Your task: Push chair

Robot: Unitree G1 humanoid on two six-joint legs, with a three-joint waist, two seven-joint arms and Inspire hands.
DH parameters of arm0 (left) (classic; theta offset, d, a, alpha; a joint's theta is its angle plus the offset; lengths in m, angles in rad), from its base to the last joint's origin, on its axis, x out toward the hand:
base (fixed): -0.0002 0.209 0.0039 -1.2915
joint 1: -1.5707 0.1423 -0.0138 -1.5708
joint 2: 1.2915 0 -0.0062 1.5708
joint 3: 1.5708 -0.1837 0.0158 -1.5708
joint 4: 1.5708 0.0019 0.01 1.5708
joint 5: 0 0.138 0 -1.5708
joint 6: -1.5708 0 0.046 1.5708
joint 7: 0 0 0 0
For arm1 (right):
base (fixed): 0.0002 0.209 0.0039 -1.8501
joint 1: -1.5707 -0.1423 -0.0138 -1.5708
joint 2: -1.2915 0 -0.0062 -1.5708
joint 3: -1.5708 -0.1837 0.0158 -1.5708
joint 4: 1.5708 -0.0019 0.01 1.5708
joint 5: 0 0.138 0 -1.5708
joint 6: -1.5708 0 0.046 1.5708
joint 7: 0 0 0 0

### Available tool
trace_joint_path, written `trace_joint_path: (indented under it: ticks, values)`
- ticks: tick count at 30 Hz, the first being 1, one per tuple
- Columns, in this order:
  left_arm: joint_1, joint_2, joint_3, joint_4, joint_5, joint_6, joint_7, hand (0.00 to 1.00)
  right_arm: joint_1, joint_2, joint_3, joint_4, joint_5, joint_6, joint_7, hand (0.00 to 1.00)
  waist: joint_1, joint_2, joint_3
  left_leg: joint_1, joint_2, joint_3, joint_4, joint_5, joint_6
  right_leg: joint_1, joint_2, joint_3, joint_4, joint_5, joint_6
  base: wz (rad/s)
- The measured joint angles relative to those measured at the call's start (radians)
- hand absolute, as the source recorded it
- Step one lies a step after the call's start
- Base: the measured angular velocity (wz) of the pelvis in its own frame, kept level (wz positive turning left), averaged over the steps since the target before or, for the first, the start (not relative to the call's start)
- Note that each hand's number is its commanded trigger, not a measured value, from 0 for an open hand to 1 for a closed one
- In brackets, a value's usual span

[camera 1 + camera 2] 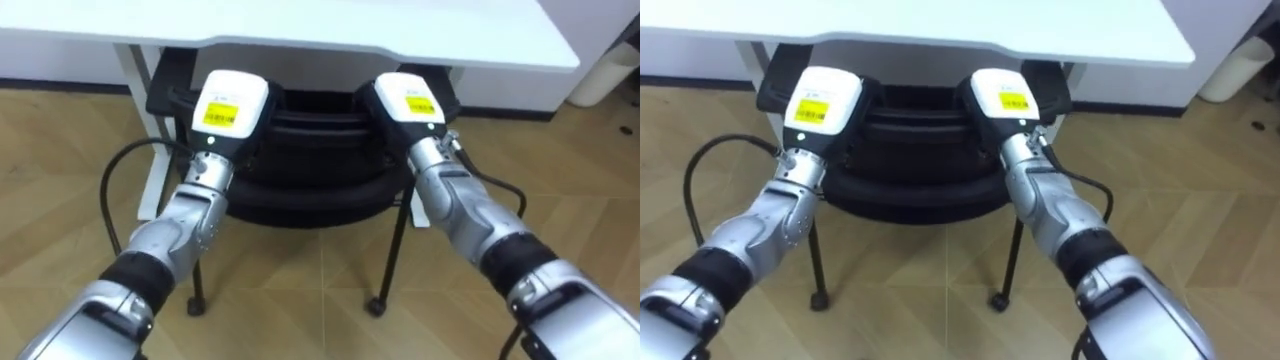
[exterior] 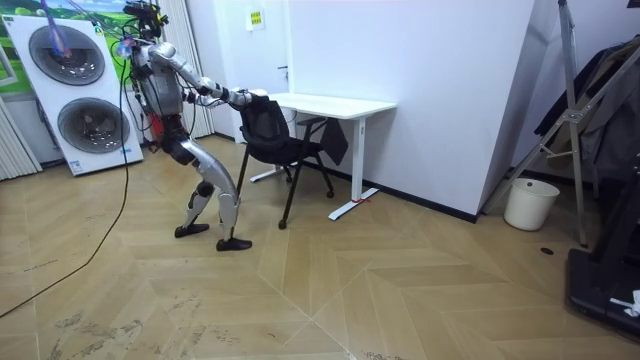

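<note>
A black chair [image 1: 312,172] on small castors stands half under a white desk [image 1: 350,30], its backrest towards me. My left hand [image 1: 232,105] rests on the backrest's top left. My right hand [image 1: 408,100] rests on its top right. Each hand shows me its white back with a yellow label. In the room view I stand leaning forward, one leg behind the other, with both arms stretched out to the chair [image 2: 270,130] beside the desk [image 2: 330,103].
The desk's white legs [image 1: 135,90] flank the chair. A white bin [image 2: 530,203] stands by the wall at the room view's right. Two stacked washing machines [image 2: 70,90] stand behind me. Wooden floor lies all around.
</note>
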Motion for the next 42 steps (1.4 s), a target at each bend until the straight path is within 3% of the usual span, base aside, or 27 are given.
trace_joint_path:
  ticks: [5,7,9,11,13,14,16,18,19,21,22,23,24,25,26,28,29,31,34,35,36,37,38,39,40,41,42]
  values:
    - [0.028,0.014,0.001,-0.059,0.003,0.029,0.003,1.00,-0.009,0.003,-0.001,0.000,-0.010,-0.011,0.002,1.00,0.001,-0.005,-0.0031,0.024,0.025,0.026,-0.045,0.006,-0.012,-0.002,0.032,0.001,-0.018,-0.006,-0.009,-0.15]
    - [0.044,0.022,0.001,-0.075,0.004,0.033,0.007,1.00,-0.004,0.010,-0.002,-0.007,-0.010,-0.011,0.007,1.00,0.001,-0.011,-0.0050,0.051,0.043,0.040,-0.067,0.007,-0.015,0.011,0.046,0.001,-0.020,-0.027,-0.002,-0.10]
    - [0.072,0.032,0.001,-0.107,0.004,0.043,0.012,1.00,0.017,0.014,-0.007,-0.034,-0.016,-0.009,0.020,1.00,0.002,-0.010,-0.0072,0.098,0.068,0.046,-0.078,0.012,-0.036,0.039,0.072,-0.003,-0.017,-0.063,-0.014,-0.08]
    - [0.082,0.036,-0.002,-0.114,0.004,0.046,0.008,1.00,0.032,0.020,-0.017,-0.041,-0.025,-0.009,0.024,1.00,0.002,-0.007,-0.0084,0.065,0.086,0.040,0.052,0.052,-0.015,0.058,0.084,-0.002,0.005,-0.092,-0.025,-0.07]
    - [0.105,0.024,-0.018,-0.114,0.004,0.057,0.007,1.00,0.057,0.024,-0.025,-0.034,-0.030,-0.010,0.036,1.00,0.002,-0.003,-0.0098,-0.018,0.092,0.001,0.290,0.201,0.020,0.092,0.091,0.010,0.045,-0.126,-0.031,-0.14]
    - [0.113,0.020,-0.022,-0.114,0.004,0.062,0.009,1.00,0.064,0.024,-0.025,-0.032,-0.030,-0.011,0.038,1.00,0.003,-0.001,-0.0105,-0.035,0.094,-0.005,0.337,0.251,0.026,0.105,0.091,0.016,0.050,-0.135,-0.031,-0.24]
    - [0.134,0.008,-0.038,-0.099,0.003,0.066,0.019,1.00,0.093,0.026,-0.026,-0.030,-0.035,-0.014,0.038,1.00,0.005,0.003,-0.0104,-0.068,0.081,-0.030,0.429,0.415,0.034,0.150,0.101,0.035,0.050,-0.159,-0.038,-0.24]
    - [0.154,-0.007,-0.040,-0.094,0.002,0.067,0.022,1.00,0.116,0.023,-0.027,-0.034,-0.037,-0.017,0.036,1.00,0.000,-0.009,-0.0059,-0.086,0.046,-0.052,0.457,0.485,0.037,0.170,0.093,0.053,0.050,-0.172,-0.038,-0.06]
    - [0.159,-0.014,-0.040,-0.094,0.002,0.069,0.025,1.00,0.119,0.018,-0.027,-0.036,-0.038,-0.019,0.036,1.00,-0.003,-0.005,-0.0086,-0.101,0.031,-0.057,0.458,0.471,0.043,0.172,0.091,0.058,0.050,-0.175,-0.037,0.16]
    - [0.159,-0.047,-0.041,-0.078,0.001,0.081,0.023,1.00,0.126,0.005,-0.026,-0.026,-0.043,-0.029,0.034,1.00,-0.009,0.007,-0.0080,-0.188,-0.039,-0.048,0.407,0.346,0.047,0.178,0.088,0.080,0.053,-0.189,-0.015,0.20]
    - [0.159,-0.047,-0.040,-0.074,0.001,0.078,0.023,1.00,0.127,0.005,-0.025,-0.025,-0.045,-0.030,0.035,1.00,-0.006,0.006,-0.0065,-0.227,-0.067,-0.029,0.323,0.307,0.045,0.177,0.096,0.107,0.054,-0.191,-0.012,0.05]
    - [0.159,-0.045,-0.040,-0.070,0.001,0.074,0.022,1.00,0.131,0.006,-0.025,-0.023,-0.045,-0.031,0.035,1.00,-0.007,0.006,-0.0054,-0.241,-0.080,-0.024,0.264,0.295,0.042,0.177,0.101,0.121,0.054,-0.191,-0.010,0.05]
    - [0.158,-0.042,-0.040,-0.065,0.001,0.064,0.020,1.00,0.138,0.005,-0.025,-0.026,-0.045,-0.031,0.034,1.00,-0.013,0.005,-0.0051,-0.255,-0.106,-0.024,0.122,0.291,0.037,0.173,0.106,0.147,0.055,-0.196,-0.001,0.00]
    - [0.160,-0.043,-0.040,-0.064,0.001,0.060,0.020,1.00,0.143,0.005,-0.025,-0.033,-0.045,-0.031,0.034,1.00,-0.013,0.007,-0.0058,-0.251,-0.112,-0.025,-0.028,0.294,0.031,0.170,0.125,0.190,0.055,-0.202,0.010,-0.08]
    - [0.160,-0.042,-0.041,-0.065,0.001,0.058,0.020,1.00,0.146,0.003,-0.026,-0.039,-0.045,-0.031,0.033,1.00,-0.014,0.008,-0.0047,-0.252,-0.111,-0.027,-0.072,0.311,0.033,0.168,0.135,0.210,0.055,-0.202,0.015,-0.13]
    - [0.158,-0.042,-0.038,-0.068,0.001,0.058,0.018,1.00,0.146,0.001,-0.026,-0.046,-0.049,-0.031,0.024,1.00,-0.020,0.006,-0.0119,-0.255,-0.105,0.030,-0.104,0.321,0.041,0.143,0.148,0.269,0.052,-0.216,0.048,-0.17]
    - [0.156,-0.042,-0.036,-0.069,0.001,0.058,0.018,1.00,0.145,0.000,-0.026,-0.047,-0.050,-0.031,0.020,1.00,-0.020,0.007,-0.0138,-0.256,-0.103,0.046,-0.115,0.323,0.049,0.137,0.144,0.272,0.048,-0.219,0.054,-0.20]
    - [0.154,-0.048,-0.037,-0.069,0.001,0.061,0.018,1.00,0.145,-0.003,-0.027,-0.045,-0.053,-0.031,0.013,1.00,-0.024,0.000,-0.0146,-0.249,-0.106,0.089,-0.156,0.340,0.077,0.130,0.091,0.250,0.030,-0.227,0.072,-0.09]
    - [0.148,-0.049,-0.037,-0.068,0.004,0.063,0.016,1.00,0.145,-0.002,-0.031,-0.044,-0.053,-0.030,0.010,1.00,-0.028,-0.006,-0.0148,-0.250,-0.117,0.100,-0.191,0.342,0.076,0.128,0.038,0.207,-0.004,-0.226,0.082,-0.06]
    - [0.148,-0.048,-0.037,-0.069,0.005,0.063,0.016,1.00,0.145,-0.002,-0.032,-0.044,-0.055,-0.028,0.009,0.95,-0.028,-0.010,-0.0145,-0.250,-0.127,0.093,-0.200,0.343,0.074,0.128,0.025,0.196,-0.016,-0.222,0.088,-0.13]
    - [0.148,-0.047,-0.037,-0.076,0.006,0.065,0.014,1.00,0.145,-0.002,-0.034,-0.047,-0.058,-0.028,0.009,0.38,-0.029,-0.016,-0.0129,-0.258,-0.147,0.065,-0.170,0.344,0.067,0.126,-0.007,0.166,-0.032,-0.217,0.096,-0.47]
    - [0.157,-0.032,-0.038,-0.100,0.006,0.070,0.015,1.00,0.137,0.003,-0.035,-0.048,-0.057,-0.028,0.016,0.00,-0.014,-0.008,-0.0181,-0.266,-0.157,-0.013,-0.020,0.313,0.073,0.109,-0.036,0.135,-0.007,-0.214,0.105,-0.67]
    - [0.162,-0.021,-0.040,-0.116,0.006,0.072,0.016,1.00,0.130,0.005,-0.035,-0.051,-0.053,-0.028,0.022,0.00,-0.005,-0.004,-0.0357,-0.263,-0.152,-0.048,0.016,0.258,0.063,0.092,-0.043,0.123,0.024,-0.214,0.127,-0.59]
    - [0.129,-0.009,-0.039,-0.126,0.011,0.074,0.004,1.00,0.114,0.000,-0.051,-0.064,-0.037,-0.027,0.030,0.00,-0.007,-0.011,-0.0306,-0.276,-0.158,-0.042,0.036,0.220,0.125,0.055,-0.075,0.108,0.099,-0.213,0.148,0.06]
    - [0.098,-0.012,-0.041,-0.112,0.016,0.074,-0.028,1.00,0.109,0.013,-0.065,-0.046,-0.019,-0.012,0.033,0.00,-0.014,-0.036,-0.0248,-0.279,-0.154,-0.018,0.031,0.219,0.127,0.062,-0.097,0.101,0.156,-0.226,0.154,0.51]
    - [0.091,-0.011,-0.044,-0.103,0.022,0.070,-0.041,1.00,0.109,0.014,-0.067,-0.036,-0.009,-0.011,0.039,0.00,-0.018,-0.045,-0.0272,-0.277,-0.137,0.004,0.018,0.221,0.130,0.082,-0.097,0.089,0.187,-0.235,0.152,0.89]
    - [0.089,-0.010,-0.054,-0.090,0.025,0.066,-0.051,1.00,0.118,0.020,-0.071,-0.030,0.003,-0.008,0.060,0.00,-0.026,-0.080,-0.0338,-0.249,-0.109,0.056,-0.028,0.232,0.123,0.141,-0.094,0.069,0.202,-0.252,0.141,0.71]
